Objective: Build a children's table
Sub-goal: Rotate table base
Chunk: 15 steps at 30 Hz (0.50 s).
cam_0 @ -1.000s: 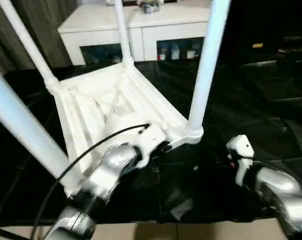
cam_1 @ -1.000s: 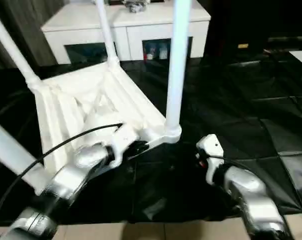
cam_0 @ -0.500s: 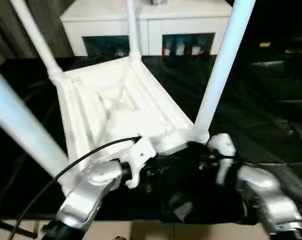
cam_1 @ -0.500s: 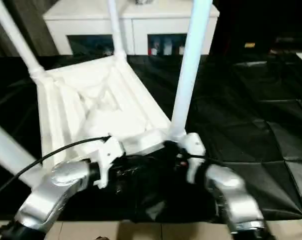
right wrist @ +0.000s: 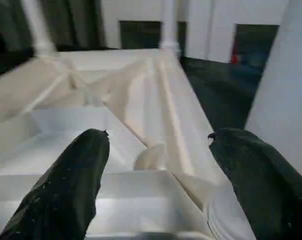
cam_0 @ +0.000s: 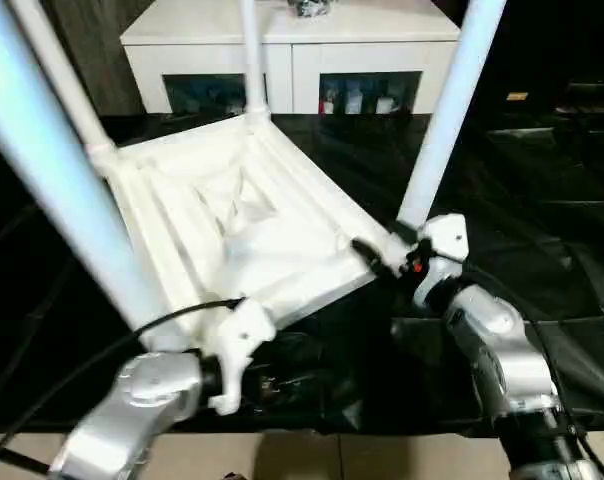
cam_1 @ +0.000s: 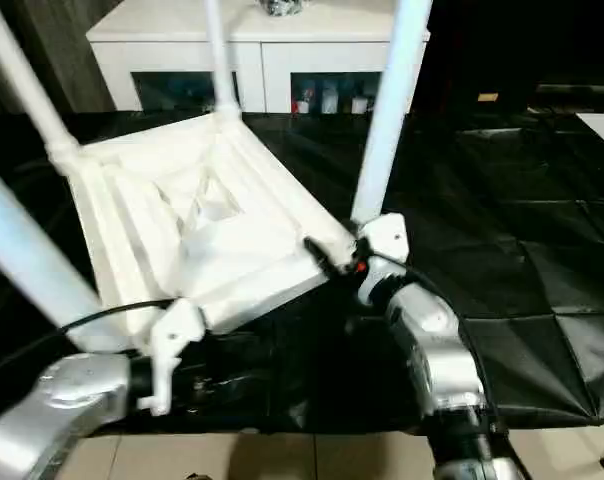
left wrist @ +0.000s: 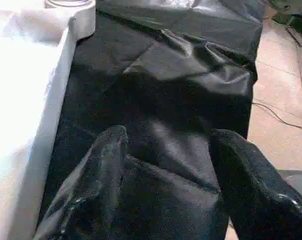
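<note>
— Black sheeting [cam_0: 542, 230] covers the floor, with a white cabinet [cam_0: 292, 50] at the back. Where's the table?

— Upside down on the sheeting: tabletop [cam_0: 242, 225] ribbed side up, all four legs standing in the corner sockets. One leg [cam_0: 447, 110] rises right behind the right gripper [cam_0: 387, 262].

— What is that gripper doing?

— Its fingers [right wrist: 66, 185] are spread wide at that corner, one over the ribbed underside, the other beside the leg. Nothing is clamped.

— And the left gripper [left wrist: 166, 175]?

— Just off the tabletop's near edge, low over the sheeting. Its fingers [left wrist: 91, 190] stand apart with only sheeting between them, holding nothing. Another leg [cam_0: 62, 170] stands just beyond it.
</note>
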Motion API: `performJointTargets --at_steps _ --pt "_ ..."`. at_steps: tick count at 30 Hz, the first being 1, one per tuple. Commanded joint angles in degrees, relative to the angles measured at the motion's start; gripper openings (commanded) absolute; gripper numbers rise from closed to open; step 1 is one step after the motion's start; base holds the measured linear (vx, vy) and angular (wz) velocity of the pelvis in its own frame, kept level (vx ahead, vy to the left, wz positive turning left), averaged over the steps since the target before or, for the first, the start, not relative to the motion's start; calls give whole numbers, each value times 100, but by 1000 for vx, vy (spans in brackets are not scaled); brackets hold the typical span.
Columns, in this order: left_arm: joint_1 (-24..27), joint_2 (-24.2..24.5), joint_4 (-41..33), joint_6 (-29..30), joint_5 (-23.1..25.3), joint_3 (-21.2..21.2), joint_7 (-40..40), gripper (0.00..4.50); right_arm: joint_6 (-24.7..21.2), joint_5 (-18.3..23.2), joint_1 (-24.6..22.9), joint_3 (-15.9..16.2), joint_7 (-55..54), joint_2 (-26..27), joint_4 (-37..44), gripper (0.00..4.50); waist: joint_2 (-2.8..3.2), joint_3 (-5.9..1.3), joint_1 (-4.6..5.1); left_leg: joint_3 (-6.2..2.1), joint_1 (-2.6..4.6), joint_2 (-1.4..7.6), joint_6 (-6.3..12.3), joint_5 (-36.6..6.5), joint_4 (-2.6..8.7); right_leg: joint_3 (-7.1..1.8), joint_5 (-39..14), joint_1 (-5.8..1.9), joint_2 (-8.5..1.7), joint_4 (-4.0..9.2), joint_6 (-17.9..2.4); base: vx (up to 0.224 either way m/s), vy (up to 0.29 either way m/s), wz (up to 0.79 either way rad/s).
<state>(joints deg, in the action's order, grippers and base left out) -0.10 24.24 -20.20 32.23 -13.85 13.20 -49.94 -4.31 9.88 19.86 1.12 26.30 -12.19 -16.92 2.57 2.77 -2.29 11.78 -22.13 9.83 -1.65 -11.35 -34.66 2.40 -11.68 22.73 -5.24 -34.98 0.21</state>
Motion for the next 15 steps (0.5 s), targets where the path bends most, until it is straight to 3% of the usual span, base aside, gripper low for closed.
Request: performJointTargets --at_steps 1,2,8,13,15 --pt "21 96 -86 47 -38 -197 -20 330 114 -209 138 -251 -348 -187 -481 383 -30 -324 25 -144 154 295 79 -1009 475 -204 -614 -156 -226 383 -1185 0 0 0" --pt "25 127 -104 68 -79 -198 -11 338 159 -188 236 -313 -398 -218 -673 383 5 -325 15 -140 172 293 60 -1048 470 -209 -643 -157 -229 385 -1196 0 0 0" --pt "39 214 -215 178 -220 -211 -115 383 546 -258 978 -572 -667 -592 -1985 383 5 -327 12 -134 177 283 -40 -1293 459 -200 -763 -173 -222 387 -1246 0 0 0" --pt "91 358 -280 196 -358 -291 -138 428 943 -349 1662 -615 -575 -868 -3067 383 -9 -345 -39 -113 194 277 18 -1137 416 -185 -610 -175 -219 363 -1365 0 0 0" --pt "162 456 -295 177 -412 -410 -150 443 1098 -307 1849 -554 -336 -857 -3331 383 -54 -346 -35 -124 149 271 63 -1125 410 -182 -618 -211 -227 337 -1361 0 0 0"
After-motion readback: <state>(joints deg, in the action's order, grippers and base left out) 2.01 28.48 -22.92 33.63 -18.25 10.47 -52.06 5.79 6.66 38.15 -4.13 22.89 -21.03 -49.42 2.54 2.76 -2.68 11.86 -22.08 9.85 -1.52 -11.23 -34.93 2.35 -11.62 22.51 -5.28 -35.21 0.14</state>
